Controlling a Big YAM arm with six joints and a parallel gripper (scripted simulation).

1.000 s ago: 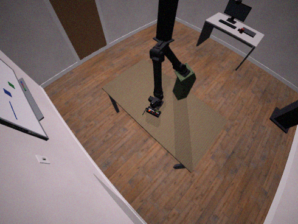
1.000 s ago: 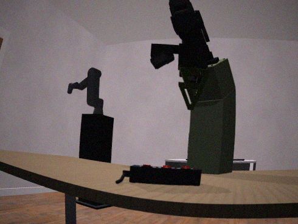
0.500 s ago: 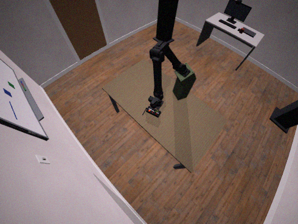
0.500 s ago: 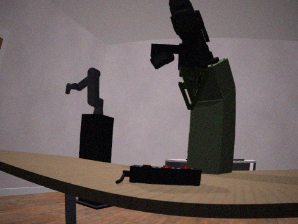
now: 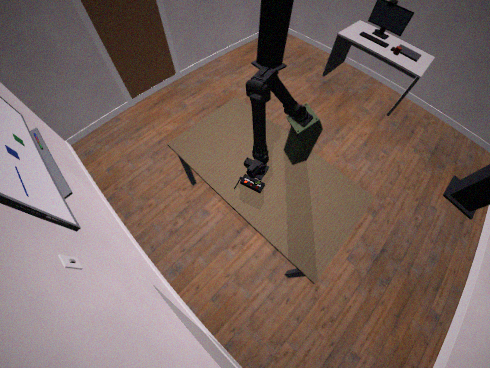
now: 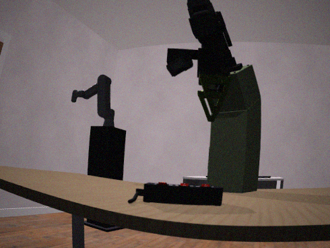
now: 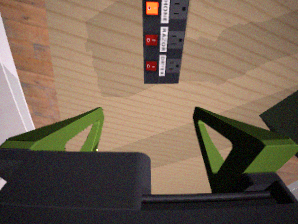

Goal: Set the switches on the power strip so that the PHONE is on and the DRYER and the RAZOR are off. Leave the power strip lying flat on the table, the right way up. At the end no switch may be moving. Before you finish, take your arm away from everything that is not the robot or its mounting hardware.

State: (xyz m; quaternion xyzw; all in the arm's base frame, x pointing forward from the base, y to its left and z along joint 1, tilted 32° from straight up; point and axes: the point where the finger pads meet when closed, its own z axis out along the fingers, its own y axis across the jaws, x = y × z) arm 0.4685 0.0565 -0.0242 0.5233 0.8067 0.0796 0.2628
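The black power strip (image 7: 166,40) lies flat on the table, the right way up. It also shows in the top and exterior views (image 5: 252,183) (image 6: 182,193). In the wrist view the PHONE switch (image 7: 151,7) glows bright orange. The RAZOR switch (image 7: 150,40) and the DRYER switch (image 7: 150,65) are dark red. My gripper (image 7: 148,111) (image 6: 211,108) is open and empty, its green fingers spread wide. It hangs well above the strip, just off the DRYER end, touching nothing.
The arm's green base block (image 6: 236,135) stands on the table right behind the strip. The table's near edge (image 6: 135,222) runs close in front of the strip. A second dark arm on a black pedestal (image 6: 106,148) stands off the table, far behind.
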